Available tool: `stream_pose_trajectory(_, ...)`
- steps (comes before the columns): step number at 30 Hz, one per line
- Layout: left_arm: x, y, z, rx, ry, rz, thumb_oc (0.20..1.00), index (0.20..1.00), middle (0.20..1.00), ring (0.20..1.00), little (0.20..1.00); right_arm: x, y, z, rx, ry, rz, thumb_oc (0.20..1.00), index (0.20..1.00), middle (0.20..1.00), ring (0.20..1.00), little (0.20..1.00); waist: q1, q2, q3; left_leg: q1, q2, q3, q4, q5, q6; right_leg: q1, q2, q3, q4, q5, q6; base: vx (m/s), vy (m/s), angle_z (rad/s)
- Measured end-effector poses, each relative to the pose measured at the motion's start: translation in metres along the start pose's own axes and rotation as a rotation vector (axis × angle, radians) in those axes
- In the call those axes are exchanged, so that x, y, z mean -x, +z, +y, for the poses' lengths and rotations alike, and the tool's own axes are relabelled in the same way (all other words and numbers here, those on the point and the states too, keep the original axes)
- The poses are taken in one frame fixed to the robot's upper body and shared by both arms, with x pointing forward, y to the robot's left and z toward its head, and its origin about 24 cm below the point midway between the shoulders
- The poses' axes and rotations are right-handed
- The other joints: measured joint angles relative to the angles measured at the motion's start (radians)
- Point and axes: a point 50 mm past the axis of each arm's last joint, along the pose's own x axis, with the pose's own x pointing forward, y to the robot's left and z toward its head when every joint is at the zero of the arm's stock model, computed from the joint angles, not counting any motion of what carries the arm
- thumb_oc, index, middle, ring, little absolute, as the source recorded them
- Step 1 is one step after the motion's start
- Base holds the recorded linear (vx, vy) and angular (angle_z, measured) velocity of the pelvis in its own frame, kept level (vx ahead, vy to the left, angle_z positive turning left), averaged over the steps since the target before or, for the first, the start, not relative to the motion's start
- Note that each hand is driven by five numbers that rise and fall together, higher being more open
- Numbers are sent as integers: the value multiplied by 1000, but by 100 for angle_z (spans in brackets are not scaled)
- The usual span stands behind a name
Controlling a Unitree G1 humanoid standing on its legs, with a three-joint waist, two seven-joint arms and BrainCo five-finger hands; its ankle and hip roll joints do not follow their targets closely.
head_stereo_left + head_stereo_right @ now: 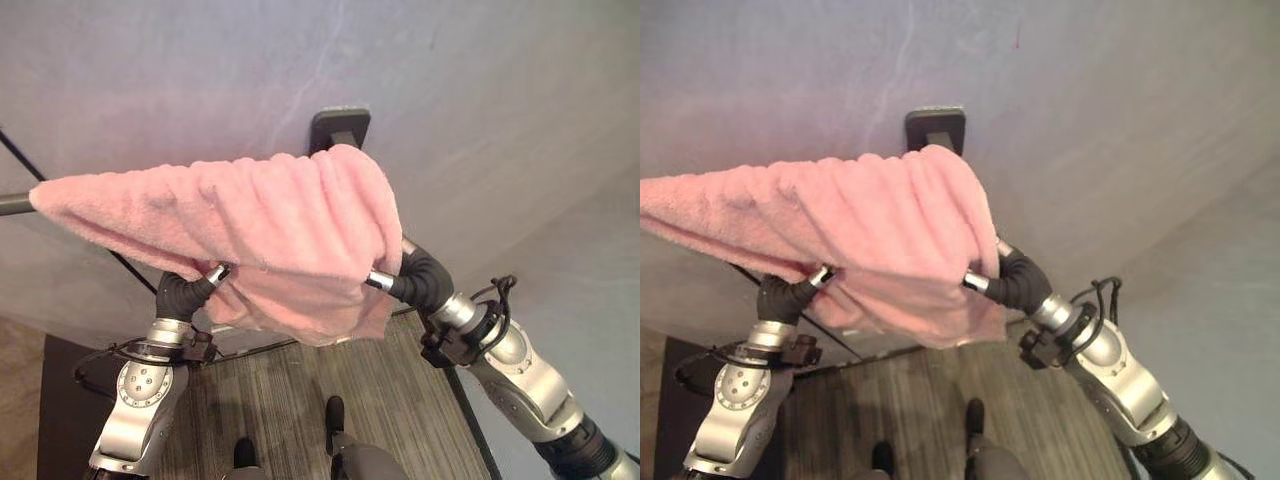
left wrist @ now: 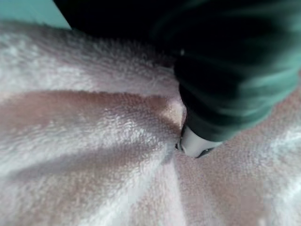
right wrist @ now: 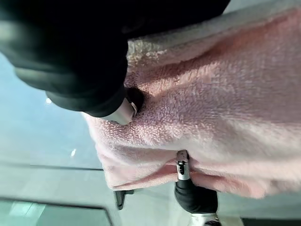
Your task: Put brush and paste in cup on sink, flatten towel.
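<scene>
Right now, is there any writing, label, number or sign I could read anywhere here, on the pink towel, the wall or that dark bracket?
None: no readable text stands anywhere.
pink towel: plain terry, no tag or print on the side that shows.
dark bracket on the wall: blank.
rail: bare.
left hand and right hand: no markings on their dark covers; a silver finger of each shows against the towel.

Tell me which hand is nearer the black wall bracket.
Right. The right hand is at the towel almost straight below the bracket. The left hand is at the towel's other side, farther from it.
</scene>
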Motion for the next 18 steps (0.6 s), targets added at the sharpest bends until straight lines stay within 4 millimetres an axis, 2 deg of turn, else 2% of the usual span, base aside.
stream_pose_trajectory(4,-5,15,8,-7,64,-83,200,200,200,200,200,-34,21,13,42,132,-125,200,200,200,200,200,4,0,0,2,0,6,0,0,0,-2,3,7,0,4,-1,-11,-1,-4)
stream_pose_trajectory(7,-5,21,14,-7,106,-118,200,200,200,200,200,-44,25,22,39,170,-157,200,200,200,200,200,26,0,0,1,2,5,0,0,0,-2,3,6,0,4,-1,-11,-10,1)
stream_pose_trajectory(11,-3,24,24,-7,194,-135,200,200,200,200,200,-63,12,38,15,238,-135,200,200,200,200,200,62,0,0,1,2,-3,1,0,0,-1,1,-3,0,3,-1,-5,-9,5)
stream_pose_trajectory(15,2,20,34,-17,266,-111,200,200,200,200,200,-68,-3,35,7,202,-79,200,200,200,200,200,100,1,0,-3,3,-20,1,3,-4,1,-2,-19,0,1,2,-5,-9,12)
stream_pose_trajectory(18,9,15,36,-13,277,-77,200,200,200,200,200,-68,-7,36,13,196,-54,200,200,200,200,200,113,1,1,-4,1,-24,1,3,-4,2,-5,-24,0,0,3,6,3,4)
